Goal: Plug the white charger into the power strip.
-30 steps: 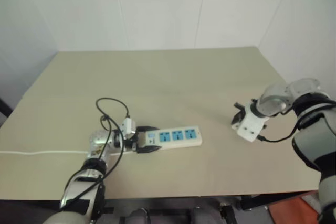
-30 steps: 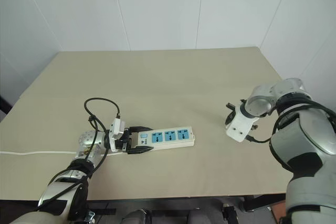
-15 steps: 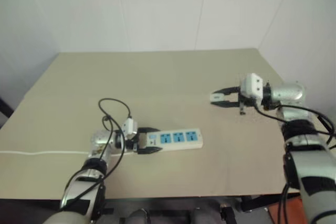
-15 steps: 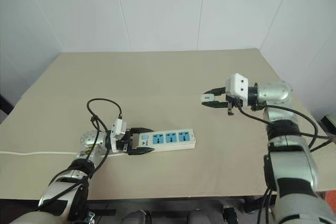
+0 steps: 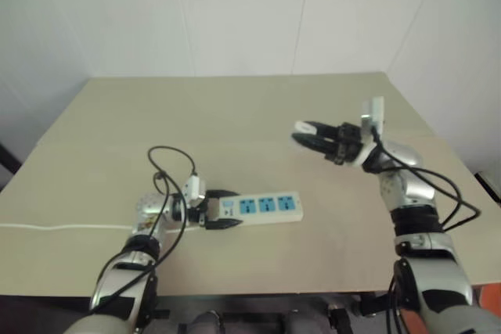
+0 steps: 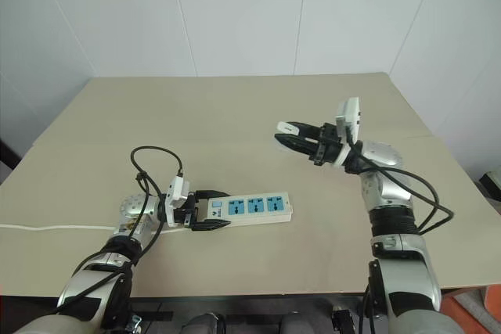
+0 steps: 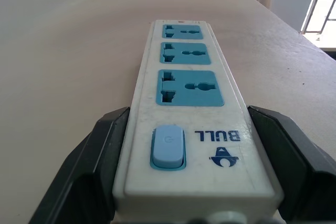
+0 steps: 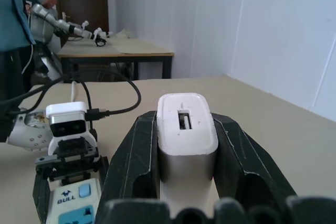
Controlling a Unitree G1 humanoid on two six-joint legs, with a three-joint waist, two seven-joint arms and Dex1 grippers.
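So here's where we're at: the power strip is lying flat on the beige table, near the middle of its width and a bit toward the near side, with its long axis running roughly parallel to the table's near edge. The three blue outlets face straight up, and the little blue switch sits at the left end, where the thin white cord trails off toward the table's left edge. Our left gripper comes in level from that end, its two black fingers pressed against the strip's long sides right at the switch, pinning it in place.

The white charger is up in the air, off the table, above the area right of the middle and well apart from the strip. Our right gripper has it pinched between both fingers, pointing left toward the strip's side of the table. In the right wrist view the charger's end with the small slot faces up toward the camera.

We can't tell which way the prongs point.

No containers here.
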